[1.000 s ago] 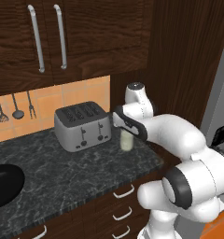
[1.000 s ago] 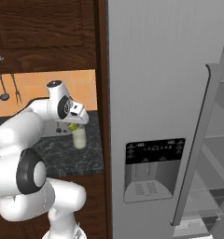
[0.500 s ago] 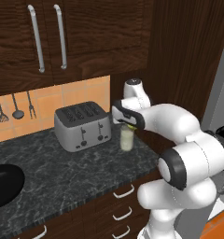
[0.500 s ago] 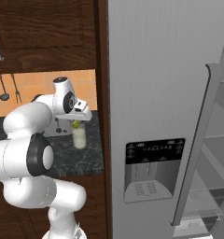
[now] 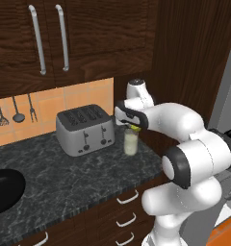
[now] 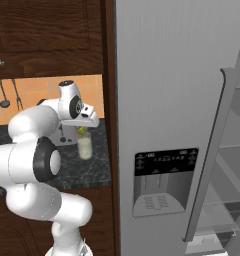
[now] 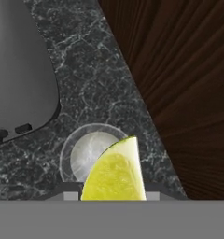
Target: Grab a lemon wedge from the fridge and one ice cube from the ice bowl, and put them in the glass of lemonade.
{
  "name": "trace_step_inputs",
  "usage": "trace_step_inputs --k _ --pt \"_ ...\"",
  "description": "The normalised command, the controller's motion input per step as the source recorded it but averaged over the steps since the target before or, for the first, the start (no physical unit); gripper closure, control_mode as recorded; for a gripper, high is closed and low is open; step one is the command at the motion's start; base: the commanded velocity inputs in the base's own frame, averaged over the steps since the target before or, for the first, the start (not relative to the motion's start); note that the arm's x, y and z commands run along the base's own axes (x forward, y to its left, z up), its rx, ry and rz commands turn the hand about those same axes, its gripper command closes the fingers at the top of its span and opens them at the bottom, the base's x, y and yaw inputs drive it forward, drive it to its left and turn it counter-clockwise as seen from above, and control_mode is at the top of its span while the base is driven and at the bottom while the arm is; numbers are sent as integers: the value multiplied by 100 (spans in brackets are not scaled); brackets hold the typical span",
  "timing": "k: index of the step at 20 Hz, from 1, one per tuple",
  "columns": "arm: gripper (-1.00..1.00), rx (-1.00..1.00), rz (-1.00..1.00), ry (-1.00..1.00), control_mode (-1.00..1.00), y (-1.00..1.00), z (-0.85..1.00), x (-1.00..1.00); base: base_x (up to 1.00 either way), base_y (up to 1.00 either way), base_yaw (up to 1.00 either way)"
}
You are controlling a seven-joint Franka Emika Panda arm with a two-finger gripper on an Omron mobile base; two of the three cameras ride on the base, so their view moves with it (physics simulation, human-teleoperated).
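My gripper (image 5: 133, 126) hangs just above the glass of lemonade (image 5: 131, 143), shut on the lemon wedge (image 5: 135, 129). In the hand view the yellow-green lemon wedge (image 7: 115, 172) sits between the fingertips, with the round rim of the glass (image 7: 93, 154) directly below it on the dark counter. From the right base view the gripper (image 6: 83, 129) holds the wedge (image 6: 82, 131) over the glass (image 6: 84, 148). The ice bowl (image 5: 4, 190) is a wide black bowl at the counter's left end. The grey fridge (image 6: 167, 125) stands to the right.
A silver toaster (image 5: 86, 129) stands just left of the glass, near the hand. A dark wood panel (image 7: 179, 84) rises right behind the glass. Utensils (image 5: 16, 110) hang on the orange backsplash. The fridge's right door (image 6: 212, 165) stands open.
The arm's elbow has moved up and forward while the hand rose a little over the glass, the wedge still held in it.
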Motion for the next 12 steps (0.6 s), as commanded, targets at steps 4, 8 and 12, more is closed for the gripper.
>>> trace_step_inputs --k 4,8,12 --pt "100 0 0 0 -100 5 0 0 0 0 0" --pt "100 0 0 1 -100 2 -4 20 0 0 0" --pt "100 0 0 0 -100 0 -3 36 0 0 0"
